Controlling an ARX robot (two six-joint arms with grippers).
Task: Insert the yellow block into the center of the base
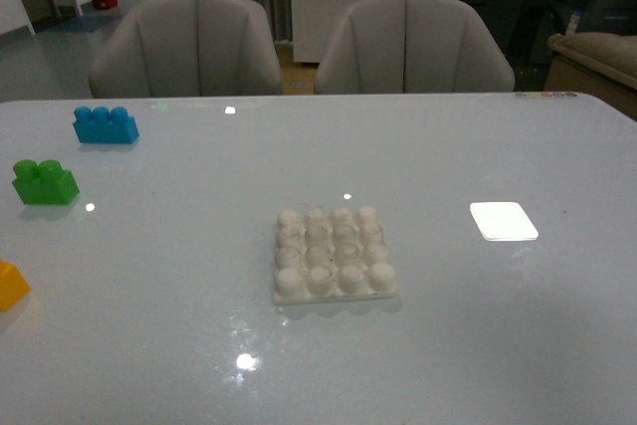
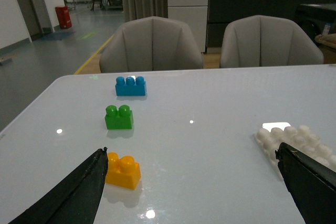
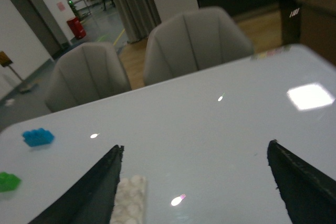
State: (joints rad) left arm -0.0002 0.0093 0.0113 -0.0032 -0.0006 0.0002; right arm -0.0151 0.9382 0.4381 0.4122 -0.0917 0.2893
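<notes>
The yellow block [image 1: 10, 286] lies at the table's left edge, half cut off in the front view. In the left wrist view the yellow block [image 2: 122, 171] sits just beside one finger of my open, empty left gripper [image 2: 191, 156]. The white studded base [image 1: 333, 254] lies at the table's middle; it also shows in the left wrist view [image 2: 296, 140] and in the right wrist view [image 3: 129, 199]. My right gripper [image 3: 195, 150] is open and empty above bare table beside the base. Neither gripper shows in the front view.
A green two-stud brick [image 1: 44, 183] and a blue three-stud brick [image 1: 105, 124] lie on the left. A flat bright white patch [image 1: 504, 221] lies right of the base. Two grey chairs [image 1: 185, 45] stand behind the table's far edge.
</notes>
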